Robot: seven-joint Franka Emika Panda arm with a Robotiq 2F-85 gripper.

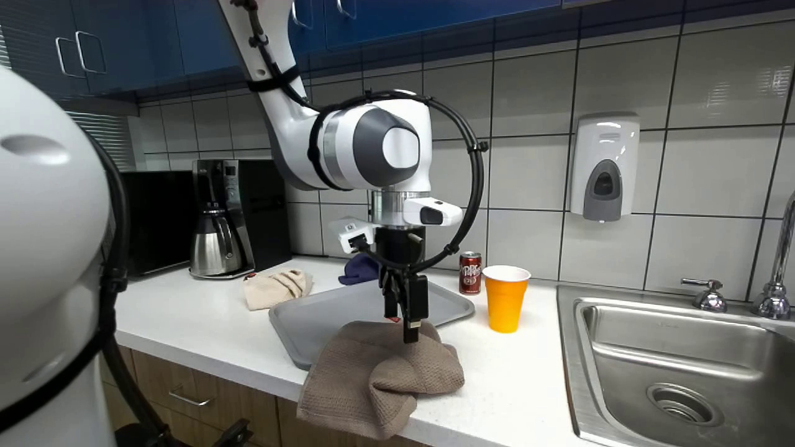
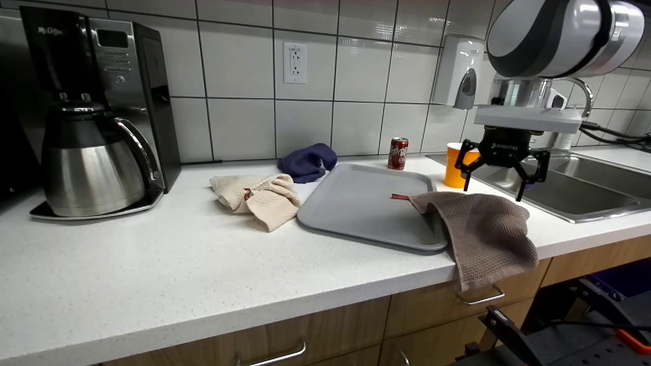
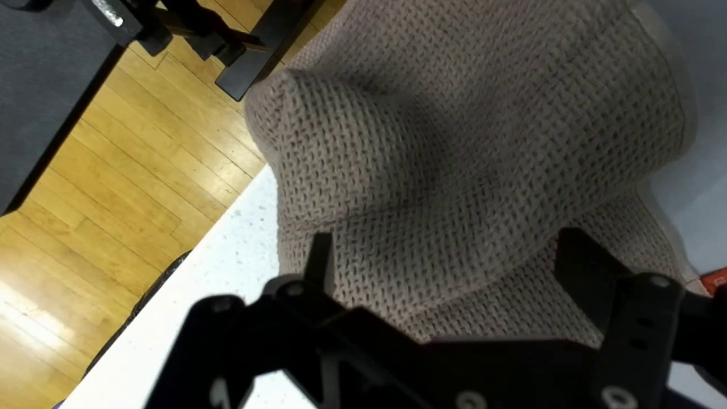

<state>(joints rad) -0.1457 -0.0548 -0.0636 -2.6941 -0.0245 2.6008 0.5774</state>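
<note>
Jaws apart over towel [image 2: 483, 234] (partly on tray [image 2: 363, 206])

Pale tiled wall [image 1: 528, 174] beneath blue cabinets [image 1: 428, 13], yellowish wooden floor [image 3: 108, 272].

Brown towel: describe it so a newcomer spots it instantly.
On the white counter near the sink, find the gray tray. A crumpled towel overlaps one corner and hangs off the counter's front. Beneath the open gripper, it's the brown one, unlike the beige cloth and blue cloth.

Narrow gap between towel [image 1: 354, 385] and orange cup [image 1: 505, 304]
</note>
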